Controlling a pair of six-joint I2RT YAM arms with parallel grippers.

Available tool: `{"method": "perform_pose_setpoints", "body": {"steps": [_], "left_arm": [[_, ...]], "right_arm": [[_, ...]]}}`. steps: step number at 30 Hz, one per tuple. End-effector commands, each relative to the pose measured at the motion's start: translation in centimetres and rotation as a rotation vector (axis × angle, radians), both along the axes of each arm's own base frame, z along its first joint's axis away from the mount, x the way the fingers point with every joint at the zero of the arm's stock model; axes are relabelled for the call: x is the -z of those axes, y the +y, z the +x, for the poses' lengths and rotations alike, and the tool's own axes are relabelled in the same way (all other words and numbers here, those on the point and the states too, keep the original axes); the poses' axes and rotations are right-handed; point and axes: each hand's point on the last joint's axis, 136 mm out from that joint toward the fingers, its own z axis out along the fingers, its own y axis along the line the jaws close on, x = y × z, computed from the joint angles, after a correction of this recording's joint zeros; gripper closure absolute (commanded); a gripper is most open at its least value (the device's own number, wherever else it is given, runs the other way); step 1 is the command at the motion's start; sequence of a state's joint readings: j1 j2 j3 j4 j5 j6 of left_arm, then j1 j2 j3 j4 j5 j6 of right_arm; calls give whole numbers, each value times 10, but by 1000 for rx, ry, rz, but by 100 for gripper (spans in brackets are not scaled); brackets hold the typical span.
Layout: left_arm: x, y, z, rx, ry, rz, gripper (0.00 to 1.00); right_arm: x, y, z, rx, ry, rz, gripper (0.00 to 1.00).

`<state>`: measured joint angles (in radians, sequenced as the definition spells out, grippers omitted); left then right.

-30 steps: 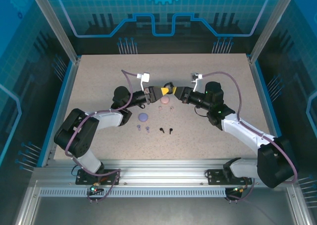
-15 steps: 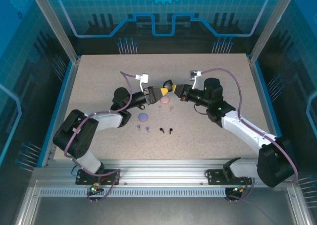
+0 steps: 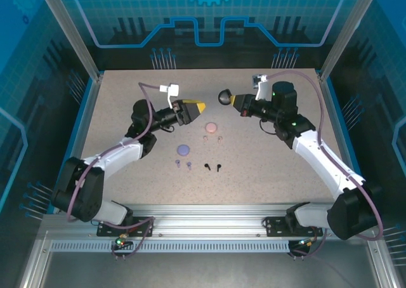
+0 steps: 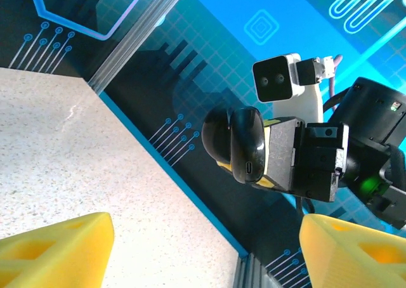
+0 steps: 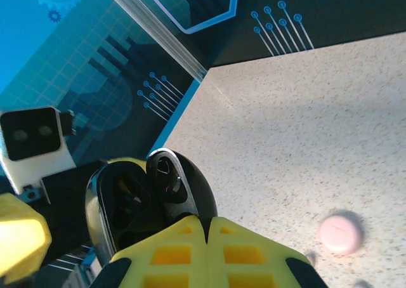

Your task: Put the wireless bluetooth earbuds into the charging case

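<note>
The black charging case [image 3: 224, 97] hangs above the table with its lid ajar, and my right gripper [image 3: 233, 99] is shut on its edge. In the right wrist view the yellow fingertips [image 5: 190, 237] pinch the open case [image 5: 152, 193]. My left gripper [image 3: 197, 106] stands open a short way to the left of the case, with nothing between its fingers. Its wrist view faces the case [image 4: 244, 145] between wide yellow fingers [image 4: 57, 250]. The black earbuds [image 3: 212, 167], lilac earbuds [image 3: 183, 165] and pale pink earbuds [image 3: 212, 138] lie on the table below.
A round pink case [image 3: 210, 127] and a round lilac case [image 3: 183, 150] sit shut on the table near the earbuds. The pink case [image 5: 340, 233] also shows in the right wrist view. Blue walls and metal posts ring the table.
My left gripper has opened, let go of the black case and drawn back to the left. The right gripper has lifted the case up and away to the right.
</note>
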<state>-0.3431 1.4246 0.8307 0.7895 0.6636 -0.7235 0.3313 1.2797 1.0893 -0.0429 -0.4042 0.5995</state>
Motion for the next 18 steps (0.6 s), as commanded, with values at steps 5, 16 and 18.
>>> {"method": "perform_pose_setpoints", "body": {"steps": [5,16,18], "left_arm": [[-21,1,-1,28,-102,276,15],[-23,10,14,166,-78,355,10],[-19,7,12,216,-60,361,10]], "right_arm": [[-11,-9,3,-78,-49,-134,100],[-10,0,5,-236,-138,-285,100],[-9,5,4,-274,-151,-284,100]]}}
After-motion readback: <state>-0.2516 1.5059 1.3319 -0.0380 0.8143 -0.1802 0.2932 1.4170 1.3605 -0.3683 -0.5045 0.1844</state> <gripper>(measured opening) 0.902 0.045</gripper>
